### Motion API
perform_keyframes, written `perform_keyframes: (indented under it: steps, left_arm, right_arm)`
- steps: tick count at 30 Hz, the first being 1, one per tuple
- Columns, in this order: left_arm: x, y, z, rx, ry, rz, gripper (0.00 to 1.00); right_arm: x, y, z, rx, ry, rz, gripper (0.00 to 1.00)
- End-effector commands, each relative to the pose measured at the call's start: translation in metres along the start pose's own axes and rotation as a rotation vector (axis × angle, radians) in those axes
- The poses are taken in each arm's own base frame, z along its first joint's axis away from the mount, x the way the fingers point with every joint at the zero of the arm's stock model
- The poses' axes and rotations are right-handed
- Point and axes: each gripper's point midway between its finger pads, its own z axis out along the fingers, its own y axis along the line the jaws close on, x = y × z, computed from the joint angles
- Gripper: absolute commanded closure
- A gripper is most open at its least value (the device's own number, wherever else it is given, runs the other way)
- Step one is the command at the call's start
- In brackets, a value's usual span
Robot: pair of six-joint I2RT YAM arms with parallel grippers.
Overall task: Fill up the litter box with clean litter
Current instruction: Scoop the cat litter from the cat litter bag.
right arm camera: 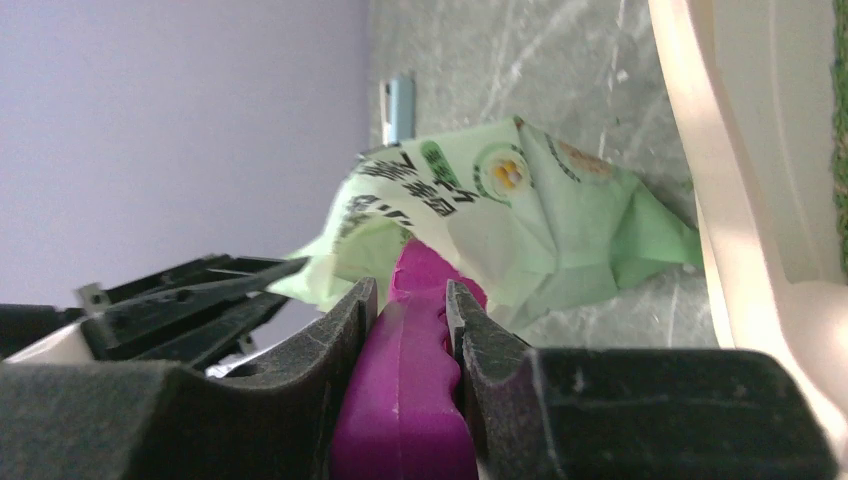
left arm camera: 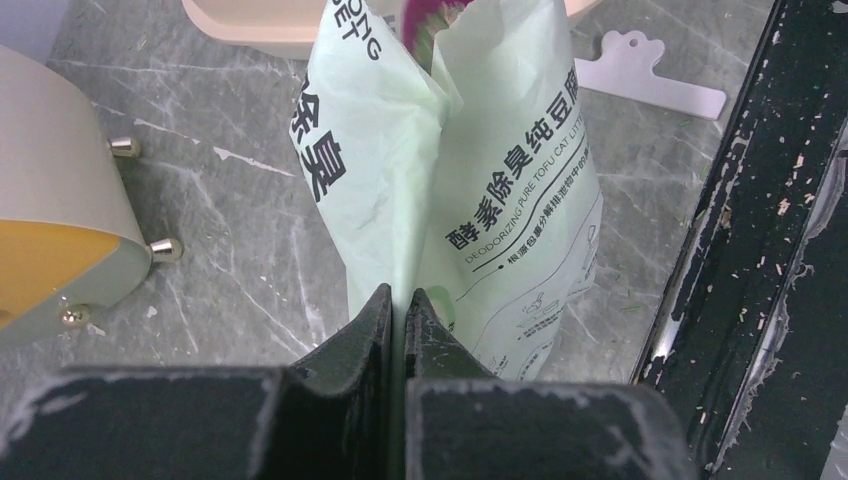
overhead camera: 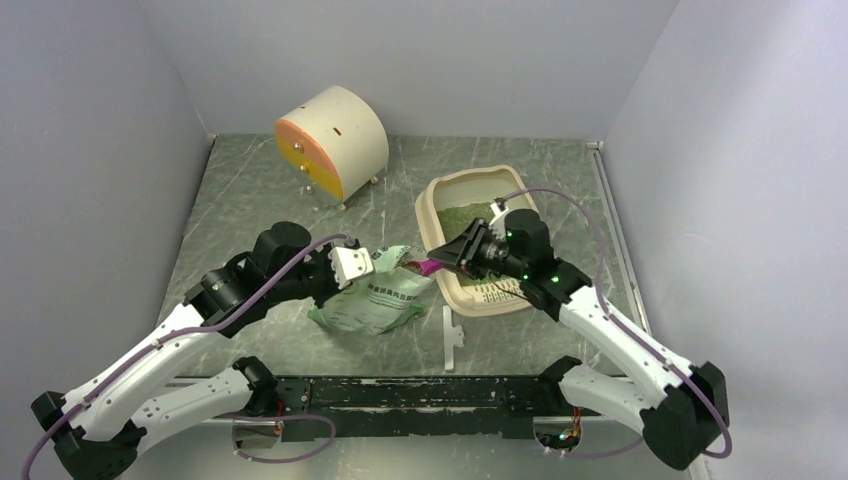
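Note:
The beige litter box [overhead camera: 436, 208] lies right of centre; clean litter [overhead camera: 465, 217] forms a green bed across its middle, and a strip shows at the edge of the right wrist view [right arm camera: 841, 110]. A light-green litter bag [overhead camera: 372, 298] stands crumpled left of the box. My left gripper [overhead camera: 362, 266] is shut on a fold of the bag [left arm camera: 480, 180], fingertips [left arm camera: 372, 310] pinching the film. My right gripper [overhead camera: 447, 260] is shut on the handle of a magenta scoop [right arm camera: 405, 380], whose head reaches into the bag's open mouth [left arm camera: 432, 18].
A cream half-cylinder cabinet [overhead camera: 332, 140] with an orange face stands at the back left. A white clip [overhead camera: 452, 336] lies on the marble near the front, beside the black base rail [overhead camera: 420, 392]. Grey walls close in both sides.

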Motion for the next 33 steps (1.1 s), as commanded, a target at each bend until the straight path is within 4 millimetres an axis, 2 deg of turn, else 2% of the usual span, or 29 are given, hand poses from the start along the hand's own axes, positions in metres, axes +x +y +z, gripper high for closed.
perform_keyframes:
  steps: [1,4,6,9,11,12,14,17,22,29,33]
  left_arm:
    - [-0.054,0.013,-0.026,-0.056,-0.190,0.021,0.95]
    - [-0.053,0.012,-0.025,-0.051,-0.185,0.016,0.95]
    - [-0.052,0.011,-0.024,-0.047,-0.180,0.012,0.95]
    - [-0.051,0.010,-0.024,-0.039,-0.173,0.006,0.95]
    - [-0.051,0.008,-0.022,-0.031,-0.176,0.005,0.95]
    - [-0.050,0.007,-0.021,-0.025,-0.178,0.004,0.95]
    - [-0.051,0.007,-0.018,-0.018,-0.179,0.003,0.95]
    - [-0.052,0.010,-0.020,-0.026,-0.167,-0.003,0.95]
    - [-0.051,0.012,-0.022,-0.049,-0.182,0.007,0.95]
    - [-0.052,0.012,-0.020,-0.043,-0.179,0.008,0.95]
    - [-0.052,0.012,-0.018,-0.040,-0.181,0.007,0.95]
  right_arm:
    - [-0.020,0.010,-0.010,-0.061,-0.105,0.047,1.00]
    - [-0.003,0.022,0.000,-0.153,-0.018,0.080,1.00]
    - [-0.006,0.021,-0.003,-0.137,-0.046,0.073,1.00]
    - [-0.029,0.014,-0.016,-0.055,-0.194,0.046,1.00]
    - [-0.025,0.022,-0.013,-0.069,-0.157,0.016,1.00]
    - [-0.016,0.026,-0.008,-0.086,-0.094,0.009,1.00]
    - [-0.012,0.024,-0.005,-0.087,-0.062,0.030,1.00]
    - [-0.025,0.023,-0.023,-0.144,-0.125,0.116,1.00]
    - [-0.035,0.017,-0.040,-0.215,-0.097,0.190,1.00]
    - [-0.042,0.010,-0.051,-0.222,-0.091,0.194,1.00]
    - [-0.050,0.009,-0.051,-0.163,-0.105,0.102,1.00]
